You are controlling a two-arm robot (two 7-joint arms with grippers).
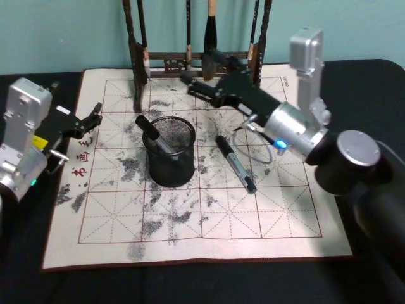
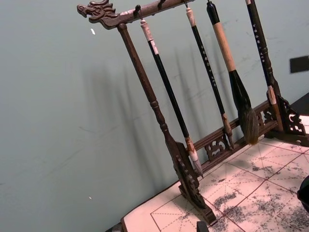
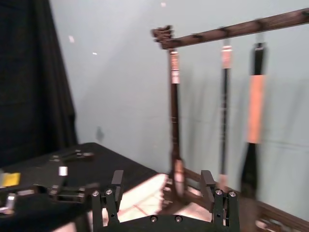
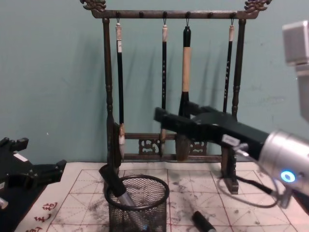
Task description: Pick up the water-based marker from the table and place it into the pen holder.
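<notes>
A black mesh pen holder [image 1: 171, 155] [image 4: 137, 203] stands on the ink-stained mat. One water-based marker [image 1: 154, 134] [image 4: 116, 186] with a black cap leans inside it, cap tilted left. Another black marker [image 1: 235, 163] [image 4: 203, 223] lies flat on the mat, right of the holder. My right gripper [image 1: 190, 83] [image 4: 161, 118] [image 3: 164, 186] hovers open and empty, above and behind the holder, near the brush rack. Off the mat's left edge rests my left gripper [image 1: 95, 117] [image 4: 43, 171], open and holding nothing.
A tall dark wooden brush rack [image 1: 190, 60] [image 4: 169, 14] [image 2: 159, 121] [image 3: 174, 111] with several hanging brushes stands along the mat's far edge, against the teal wall. The practice mat [image 1: 190, 221] covers a black table. A thin cable loop [image 1: 253, 142] hangs under my right wrist.
</notes>
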